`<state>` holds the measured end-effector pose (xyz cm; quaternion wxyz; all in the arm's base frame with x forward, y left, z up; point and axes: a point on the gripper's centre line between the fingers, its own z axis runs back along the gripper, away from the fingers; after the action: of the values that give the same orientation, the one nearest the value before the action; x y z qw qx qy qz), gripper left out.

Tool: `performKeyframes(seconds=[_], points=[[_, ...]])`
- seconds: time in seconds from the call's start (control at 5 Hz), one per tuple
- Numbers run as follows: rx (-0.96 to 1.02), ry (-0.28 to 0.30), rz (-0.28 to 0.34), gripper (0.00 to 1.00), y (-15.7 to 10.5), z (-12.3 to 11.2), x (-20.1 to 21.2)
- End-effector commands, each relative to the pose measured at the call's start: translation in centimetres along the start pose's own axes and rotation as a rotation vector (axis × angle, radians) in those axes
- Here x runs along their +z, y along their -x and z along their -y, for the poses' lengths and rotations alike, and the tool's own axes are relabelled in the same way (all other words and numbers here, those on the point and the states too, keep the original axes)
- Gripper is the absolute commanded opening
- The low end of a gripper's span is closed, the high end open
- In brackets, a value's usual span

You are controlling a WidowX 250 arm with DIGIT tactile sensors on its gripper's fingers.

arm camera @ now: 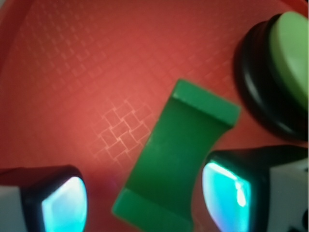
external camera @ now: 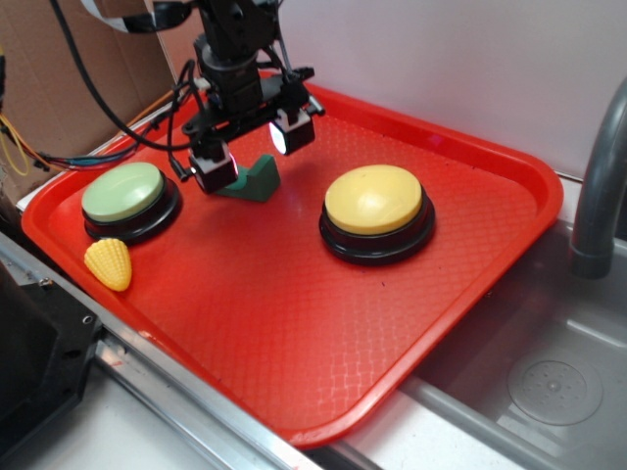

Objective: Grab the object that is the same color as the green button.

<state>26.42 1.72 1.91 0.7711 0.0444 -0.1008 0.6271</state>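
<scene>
Black gripper [external camera: 253, 155] hangs low over the red tray [external camera: 294, 323], jaws spread wide above the green block [external camera: 253, 182], which lies between the green button [external camera: 124, 193] and yellow button [external camera: 374, 200].

Wrist view: block [arm camera: 178, 154] runs lengthwise from lower left to upper right, notch facing the right finger [arm camera: 231, 193], not gripped.

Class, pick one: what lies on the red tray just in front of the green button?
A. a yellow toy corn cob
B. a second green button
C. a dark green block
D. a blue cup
A: the yellow toy corn cob lies beside the green button near the red tray edge.
</scene>
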Motion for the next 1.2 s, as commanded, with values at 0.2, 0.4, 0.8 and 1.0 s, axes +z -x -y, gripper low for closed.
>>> performKeyframes(seconds=[0.2, 0.4, 0.8, 1.0], points=[[0.044, 0.080, -0.068, 1.00, -1.3, -0.7, -0.2], [0.011, 0.082, -0.077, 0.00, -1.7, -0.5, 0.1], [-0.255, 0.133, -0.105, 0.00, -2.4, 0.0, 2.8], [-0.397, 0.138, -0.120, 0.00, -2.8, 0.4, 4.7]])
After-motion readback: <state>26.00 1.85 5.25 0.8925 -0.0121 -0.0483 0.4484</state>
